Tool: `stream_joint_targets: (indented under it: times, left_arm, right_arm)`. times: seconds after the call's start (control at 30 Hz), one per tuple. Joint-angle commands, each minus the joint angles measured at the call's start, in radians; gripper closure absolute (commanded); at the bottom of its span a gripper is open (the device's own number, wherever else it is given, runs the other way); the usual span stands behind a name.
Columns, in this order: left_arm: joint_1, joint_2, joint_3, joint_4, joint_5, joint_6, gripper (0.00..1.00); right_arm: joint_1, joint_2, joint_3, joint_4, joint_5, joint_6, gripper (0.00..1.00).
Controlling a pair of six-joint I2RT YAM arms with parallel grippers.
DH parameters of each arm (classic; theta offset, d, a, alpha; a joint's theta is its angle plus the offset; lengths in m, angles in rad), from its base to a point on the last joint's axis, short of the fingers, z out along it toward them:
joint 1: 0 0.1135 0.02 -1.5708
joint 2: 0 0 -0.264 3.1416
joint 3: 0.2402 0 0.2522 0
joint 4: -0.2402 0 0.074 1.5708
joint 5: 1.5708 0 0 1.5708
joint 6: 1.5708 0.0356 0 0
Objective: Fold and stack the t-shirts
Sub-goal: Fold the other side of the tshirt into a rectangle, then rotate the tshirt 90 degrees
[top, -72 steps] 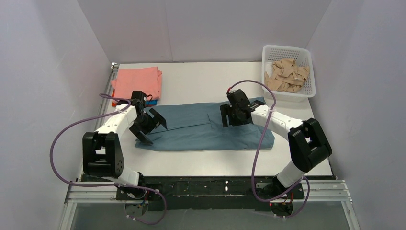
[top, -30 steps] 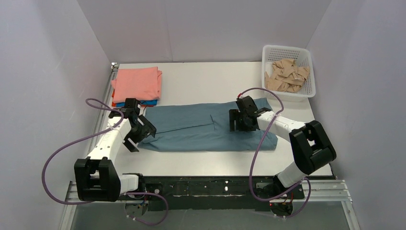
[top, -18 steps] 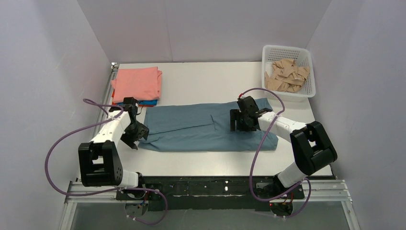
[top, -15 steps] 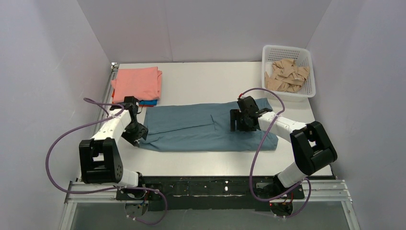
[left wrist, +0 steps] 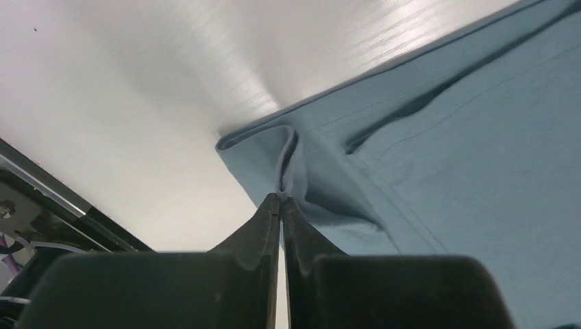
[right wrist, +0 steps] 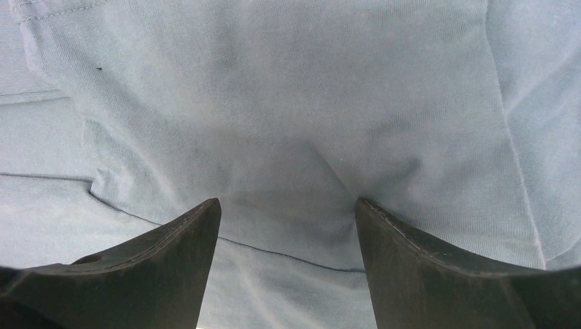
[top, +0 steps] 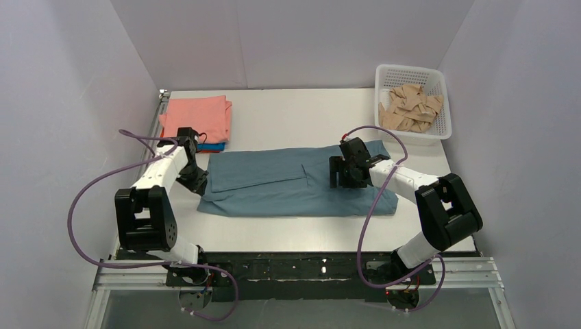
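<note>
Jaws of left gripper (left wrist: pixel 281 201) pressed together, pinching a corner at left end of grey-blue t-shirt (top: pixel 294 184), cloth puckered betw. tips. Right gripper (right wrist: pixel 288 205) spread wide, fingers down on shirt's right part, nothing clamped. Shirt lies as long strip across mid table (top: pixel 301 116). Folded pink t-shirt (top: pixel 197 116) far left; basket (top: pixel 411 68) far right.

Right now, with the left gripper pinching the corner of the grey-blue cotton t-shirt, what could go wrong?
The left gripper holds only a thin pucker at the corner of the grey-blue cotton t-shirt; it may slip on lifting.
The open right gripper seems to press on the cloth; pulling against it could bunch the fold.
The salmon-pink folded shirt lies near the left arm; a swing might nudge it.
</note>
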Motion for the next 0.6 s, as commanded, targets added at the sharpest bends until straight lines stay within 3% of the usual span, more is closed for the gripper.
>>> stream_joint_targets:
  times: [0.0, 0.17, 0.23, 0.37, 0.4, 0.43, 0.47, 0.5, 0.57]
  left_arm:
    - [0.002, 0.042, 0.096, -0.149, -0.069, -0.013, 1.0]
    - [0.009, 0.194, 0.264, -0.232, -0.107, 0.0, 1.0]
    - [0.019, 0.36, 0.374, -0.362, -0.145, 0.005, 1.0]
    - [0.062, 0.41, 0.39, -0.411, -0.187, 0.032, 1.0]
    - [0.067, 0.45, 0.436, -0.435, -0.15, 0.068, 0.88]
    - [0.068, 0.456, 0.44, -0.43, -0.119, 0.086, 0.55]
    - [0.067, 0.45, 0.433, -0.414, -0.089, 0.102, 0.34]
    - [0.067, 0.424, 0.429, -0.391, -0.047, 0.129, 0.05]
    - [0.066, 0.382, 0.443, -0.388, -0.007, 0.157, 0.02]
  right_arm:
    - [-0.013, 0.027, -0.008, -0.101, 0.009, 0.011, 0.2]
    - [-0.014, 0.033, -0.004, -0.115, -0.003, 0.01, 0.2]
    - [-0.02, 0.042, 0.006, -0.124, -0.002, 0.011, 0.2]
    - [-0.047, 0.032, 0.025, -0.186, 0.116, 0.107, 0.17]
    - [-0.1, 0.04, 0.019, -0.197, 0.085, 0.153, 0.17]
    - [-0.103, 0.024, 0.01, -0.172, 0.051, 0.147, 0.17]
    - [-0.104, 0.003, 0.006, -0.147, 0.011, 0.133, 0.17]
    - [-0.104, -0.04, 0.017, -0.124, -0.028, 0.105, 0.17]
    - [-0.103, -0.081, 0.054, -0.157, -0.01, 0.084, 0.17]
